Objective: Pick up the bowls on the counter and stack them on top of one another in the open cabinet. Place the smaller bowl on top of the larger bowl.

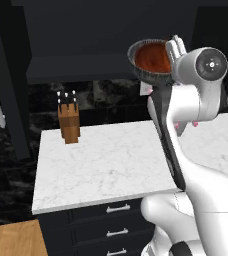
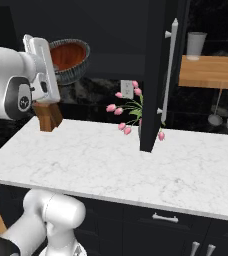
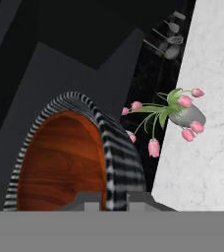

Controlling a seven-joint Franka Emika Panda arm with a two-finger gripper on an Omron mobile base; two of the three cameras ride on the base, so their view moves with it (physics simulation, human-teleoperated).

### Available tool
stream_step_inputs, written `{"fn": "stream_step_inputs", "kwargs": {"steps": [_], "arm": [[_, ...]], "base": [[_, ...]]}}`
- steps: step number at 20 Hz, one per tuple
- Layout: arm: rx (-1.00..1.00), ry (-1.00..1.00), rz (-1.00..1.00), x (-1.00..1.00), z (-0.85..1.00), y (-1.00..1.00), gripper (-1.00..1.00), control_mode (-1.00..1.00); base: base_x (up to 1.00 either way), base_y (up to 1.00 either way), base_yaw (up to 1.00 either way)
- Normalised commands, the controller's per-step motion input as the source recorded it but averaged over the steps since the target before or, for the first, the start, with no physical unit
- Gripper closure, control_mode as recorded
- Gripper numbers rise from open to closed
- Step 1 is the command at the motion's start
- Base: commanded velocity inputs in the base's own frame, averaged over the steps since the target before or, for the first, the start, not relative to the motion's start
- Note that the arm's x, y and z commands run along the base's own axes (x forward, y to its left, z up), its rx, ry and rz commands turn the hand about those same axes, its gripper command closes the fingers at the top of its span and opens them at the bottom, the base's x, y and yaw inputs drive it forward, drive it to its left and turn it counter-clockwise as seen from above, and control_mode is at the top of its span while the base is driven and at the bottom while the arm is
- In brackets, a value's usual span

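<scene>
My gripper [image 1: 174,48] is shut on the rim of a bowl [image 1: 152,59] with a glossy reddish-brown inside and a grey striped outer wall. The bowl hangs tilted, its opening facing sideways, high above the white marble counter [image 1: 101,160] and level with the dark open cabinet [image 1: 81,40] and its black shelf board [image 1: 76,75]. From the right the bowl [image 2: 68,57] sticks out beyond the gripper [image 2: 52,64] in front of the recess [image 2: 116,40]. The hand view has the bowl [image 3: 60,162] close up, its rim between the fingertips [image 3: 92,200]. The grey metallic bowl with the pale inside is out of view.
A wooden knife block [image 1: 68,122] stands at the back left of the counter. Pink tulips in a vase [image 2: 131,112] stand by an open dark cabinet door [image 2: 153,75] with a silver handle. A wooden shelf [image 2: 211,72] with a cup and hanging utensils is at the right.
</scene>
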Motion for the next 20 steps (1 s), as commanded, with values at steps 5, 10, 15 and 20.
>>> {"fn": "stream_step_inputs", "kwargs": {"steps": [5,10,15,20], "arm": [[-0.02,0.09,-0.02,0.57,0.01,0.02,1.0,-1.0],[0.0,0.01,-0.01,0.64,0.0,0.0,1.0,-1.0],[0.0,0.0,-0.03,0.71,0.0,0.0,1.0,-1.0],[0.0,0.01,-0.03,0.78,0.0,0.0,1.0,-1.0]], "base": [[0.0,0.0,0.0],[0.0,0.0,0.0],[0.0,0.0,0.0],[0.0,0.0,0.0]]}}
